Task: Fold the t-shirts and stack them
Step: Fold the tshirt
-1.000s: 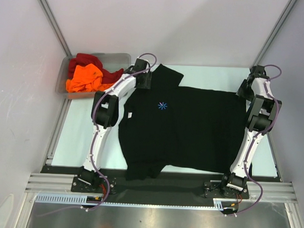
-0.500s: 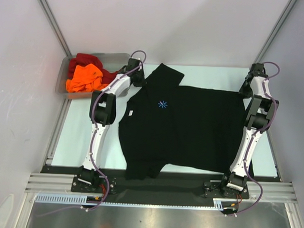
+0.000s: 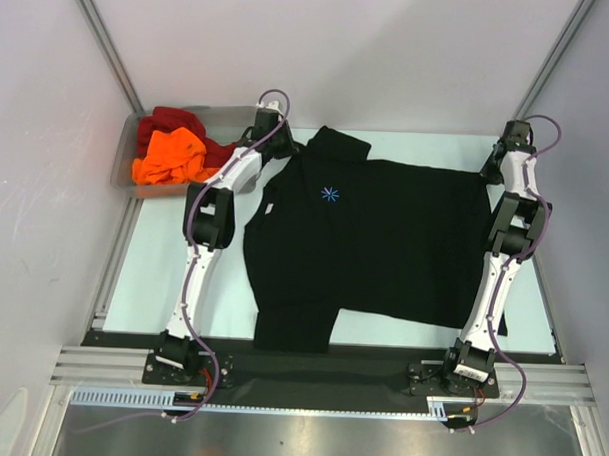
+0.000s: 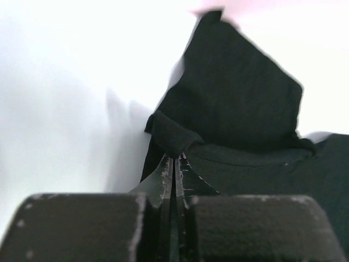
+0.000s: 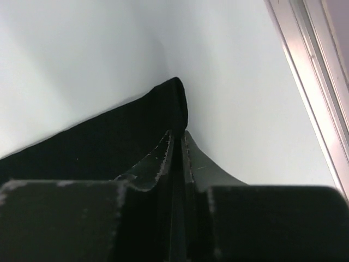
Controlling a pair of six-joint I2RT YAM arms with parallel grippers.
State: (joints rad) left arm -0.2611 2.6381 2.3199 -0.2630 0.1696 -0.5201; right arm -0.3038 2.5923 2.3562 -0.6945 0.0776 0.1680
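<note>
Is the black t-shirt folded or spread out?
Spread out: the black t-shirt lies flat across the table, both sleeves showing, body not doubled over.

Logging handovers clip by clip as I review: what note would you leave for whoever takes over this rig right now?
Grippers: the left gripper is shut on the black t-shirt at its far-left edge by the sleeve. The right gripper is shut on its far-right corner.
Things: the black t-shirt lies spread on the table, chest mark up. The orange t-shirt and dark red t-shirt lie crumpled in the bin, far left.
Done: the black shirt is laid out and gripped.
Left: fold it, fold the other two, then stack all three.
</note>
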